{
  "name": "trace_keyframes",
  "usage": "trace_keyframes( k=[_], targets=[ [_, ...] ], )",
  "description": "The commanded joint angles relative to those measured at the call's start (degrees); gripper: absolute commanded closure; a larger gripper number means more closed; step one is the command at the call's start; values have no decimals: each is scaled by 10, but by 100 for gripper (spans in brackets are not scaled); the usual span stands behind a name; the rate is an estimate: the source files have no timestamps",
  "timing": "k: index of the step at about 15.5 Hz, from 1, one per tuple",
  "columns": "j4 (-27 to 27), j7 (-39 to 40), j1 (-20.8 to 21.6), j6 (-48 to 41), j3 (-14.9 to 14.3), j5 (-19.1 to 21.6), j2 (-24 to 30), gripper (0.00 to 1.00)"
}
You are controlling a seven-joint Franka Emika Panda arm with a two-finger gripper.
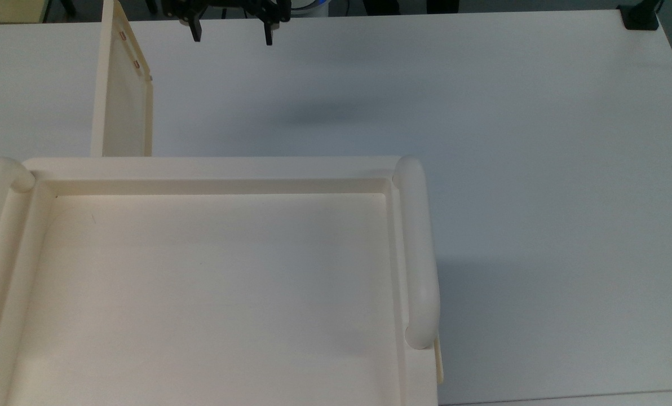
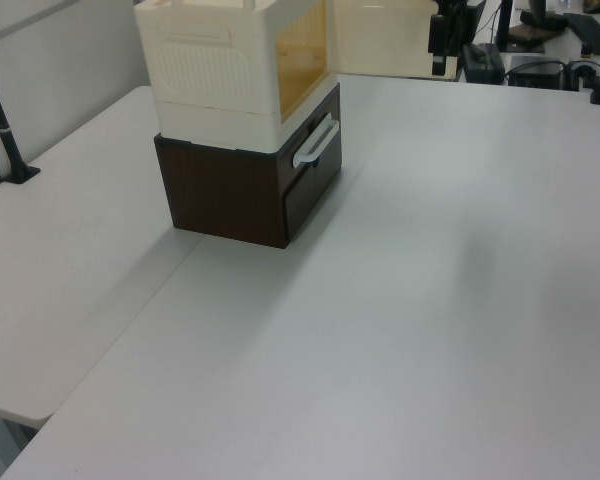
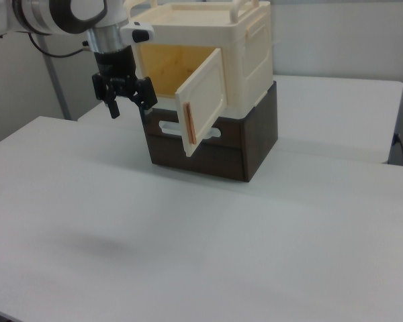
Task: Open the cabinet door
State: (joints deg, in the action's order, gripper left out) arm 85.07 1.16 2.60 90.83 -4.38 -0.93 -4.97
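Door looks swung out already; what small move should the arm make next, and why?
Probably just retreat a little further up and away, then stop. The cabinet door stands swung well out from the cabinet, leaving the yellowish interior exposed, and the gripper hangs open, apart from the door and holding nothing. Nothing visible calls for another push.

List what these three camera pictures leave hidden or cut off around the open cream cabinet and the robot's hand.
- Top view: the black two-finger hand is cut by the upper edge.
- Left view: the thin cream plastic cabinet door is cropped at the top.
- Right view: that door screens part of the large cream plastic cabinet's interior.
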Motion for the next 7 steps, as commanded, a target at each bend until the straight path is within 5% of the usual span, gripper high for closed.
trace_keyframes(
  k=[1,7],
  targets=[
    [52,-22,-54,25,50,-7,48,0],
    [52,-27,-52,22,50,-7,46,0]
  ],
)
